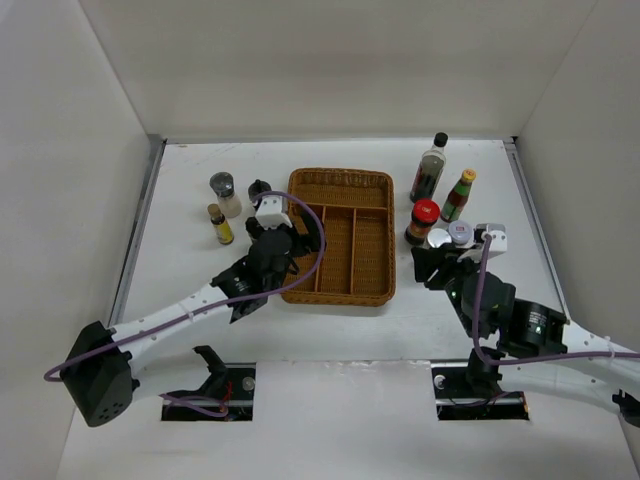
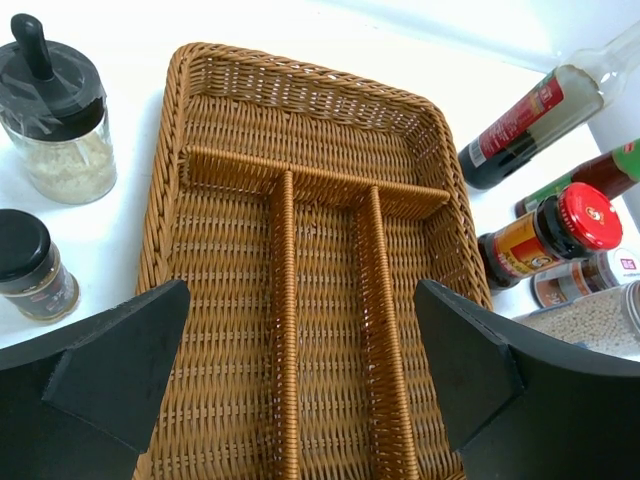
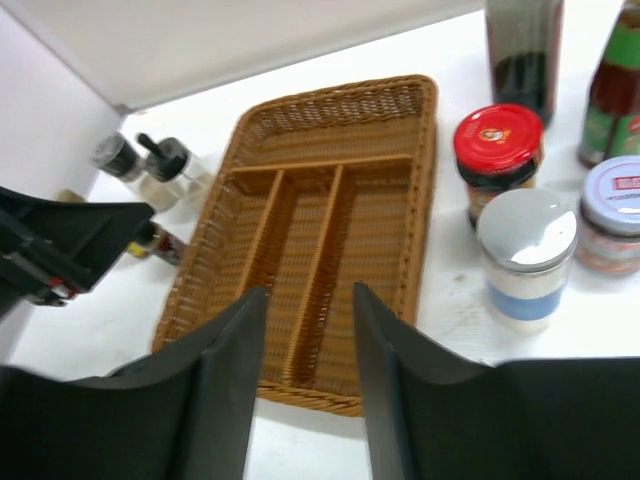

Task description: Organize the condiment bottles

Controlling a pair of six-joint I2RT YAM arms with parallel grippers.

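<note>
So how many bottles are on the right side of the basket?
5. The tall dark bottle is farthest, the green bottle beside it, the red-capped jar nearer, then the silver-capped shaker and grey-lidded jar nearest the right gripper. None seems hidden.

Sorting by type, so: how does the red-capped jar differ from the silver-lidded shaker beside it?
The red-capped jar has a red lid with a printed emblem; the silver-lidded shaker has a plain metallic one. The jar's contents look dark, the shaker's pale with a blue band. Both stand upright beside the wicker basket.
</note>
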